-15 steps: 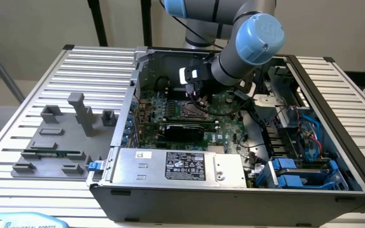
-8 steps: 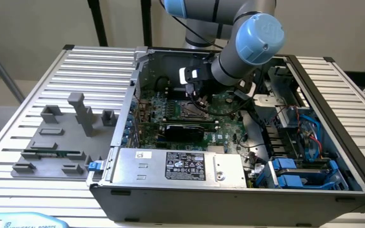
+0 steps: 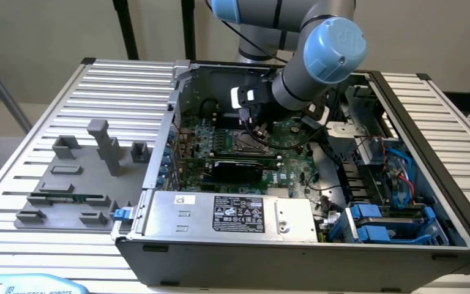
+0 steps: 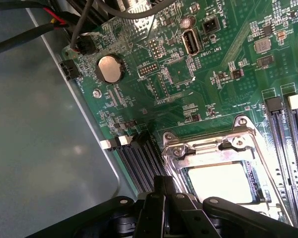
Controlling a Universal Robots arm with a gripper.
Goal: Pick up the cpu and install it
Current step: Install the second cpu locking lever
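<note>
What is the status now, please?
Gripper shut, low over socket. Cpu lies inside socket frame. Nothing in the way.

The cpu [image 4: 223, 181] sits within the socket frame [image 4: 208, 144].

The arm [image 3: 300, 73] is a silvery-grey tube with rounded light-blue joint caps. At the wrist sits a black-and-white block, with a black cable looping beside it. The hand [image 4: 176, 213] is matt black, with round pivot screws.
</note>
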